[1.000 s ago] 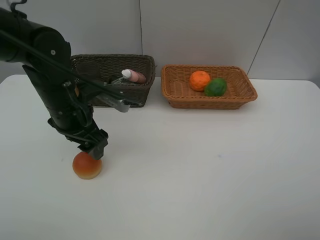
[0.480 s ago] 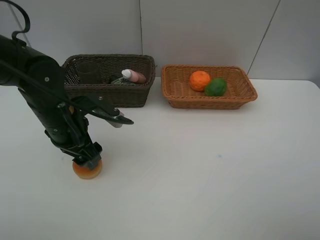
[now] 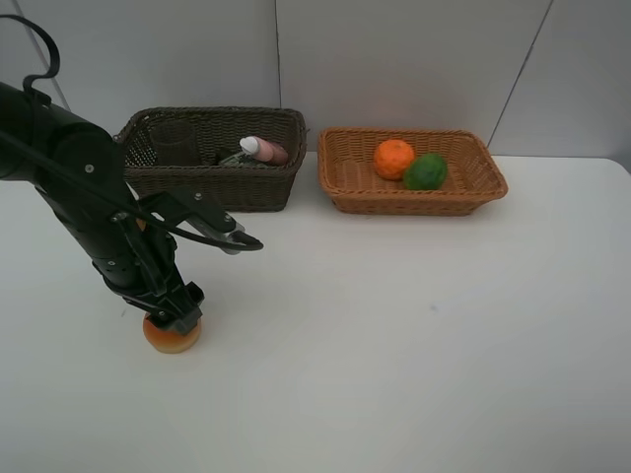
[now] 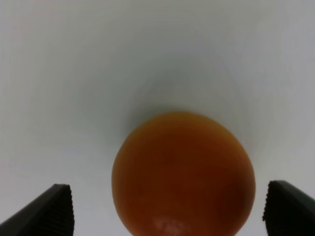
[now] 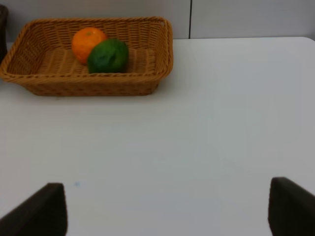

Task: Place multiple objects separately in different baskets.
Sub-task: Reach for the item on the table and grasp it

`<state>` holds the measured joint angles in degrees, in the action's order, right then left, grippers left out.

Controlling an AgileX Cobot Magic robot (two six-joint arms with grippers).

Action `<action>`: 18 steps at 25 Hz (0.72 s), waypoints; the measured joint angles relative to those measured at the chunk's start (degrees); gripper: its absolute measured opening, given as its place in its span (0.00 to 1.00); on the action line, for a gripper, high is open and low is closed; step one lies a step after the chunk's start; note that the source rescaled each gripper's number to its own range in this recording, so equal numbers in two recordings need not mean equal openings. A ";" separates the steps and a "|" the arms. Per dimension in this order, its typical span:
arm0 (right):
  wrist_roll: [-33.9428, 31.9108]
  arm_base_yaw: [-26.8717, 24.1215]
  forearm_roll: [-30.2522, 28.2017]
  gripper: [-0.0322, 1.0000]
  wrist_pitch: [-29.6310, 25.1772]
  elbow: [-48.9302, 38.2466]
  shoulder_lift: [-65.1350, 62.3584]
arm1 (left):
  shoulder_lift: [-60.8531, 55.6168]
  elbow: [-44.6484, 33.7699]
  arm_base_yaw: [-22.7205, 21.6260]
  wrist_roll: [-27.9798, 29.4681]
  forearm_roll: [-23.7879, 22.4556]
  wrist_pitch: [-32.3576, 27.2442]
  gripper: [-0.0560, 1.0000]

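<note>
Right now my left gripper [image 3: 175, 317] sits in the lower left of the high view, lowered straight over the peach-like fruit [image 3: 171, 336], which rests on the white table [image 3: 414, 335]. Through my left wrist camera the jaws are spread wide, 1 dark fingertip [image 4: 49, 211] on either side of the fruit [image 4: 183, 173], with bare table showing between each tip and the fruit's skin, so nothing is grasped.

My right gripper [image 5: 167, 211] does not show in the high view; its own camera catches only 2 dark fingertips at the lower corners, standing apart with empty table between them, holding nothing.

At the upper left of the high view stands the dark brown basket [image 3: 246, 185], against the grey wall. Inside it I can see the black cup [image 3: 175, 144] toward its left end and the pink white-capped bottle [image 3: 262, 150] lying toward its right end. Something dark lies just beside the bottle, but I cannot tell what it is.

Just to the right of that basket, apart from it, sits the light tan basket [image 3: 345, 187]. It holds the orange [image 3: 393, 158] and the green lime-like fruit [image 3: 425, 171], touching each other near its middle. The right wrist view shows that same basket [image 5: 74, 84] at its upper left, with the orange [image 5: 87, 43] and lime [image 5: 108, 55] inside.
</note>
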<state>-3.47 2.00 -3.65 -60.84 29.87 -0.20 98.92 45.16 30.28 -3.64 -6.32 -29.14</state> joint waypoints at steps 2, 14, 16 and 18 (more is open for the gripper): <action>0.00 0.00 0.00 0.64 0.00 0.00 0.00 | 0.67 0.00 0.00 0.00 0.06 0.07 1.00; 0.00 0.00 0.00 0.64 0.00 0.00 0.00 | 2.92 0.00 3.33 -1.63 -0.29 0.13 1.00; 0.00 0.00 0.00 0.64 0.00 0.00 0.00 | 3.11 0.00 3.33 -1.47 -0.60 0.13 1.00; 0.00 0.00 0.00 0.64 0.00 0.00 0.00 | 3.32 0.00 3.33 -1.41 -0.61 0.42 1.00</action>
<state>-3.47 2.00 -3.65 -60.84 29.87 -0.20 102.24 45.16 33.61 -5.05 -6.92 -28.72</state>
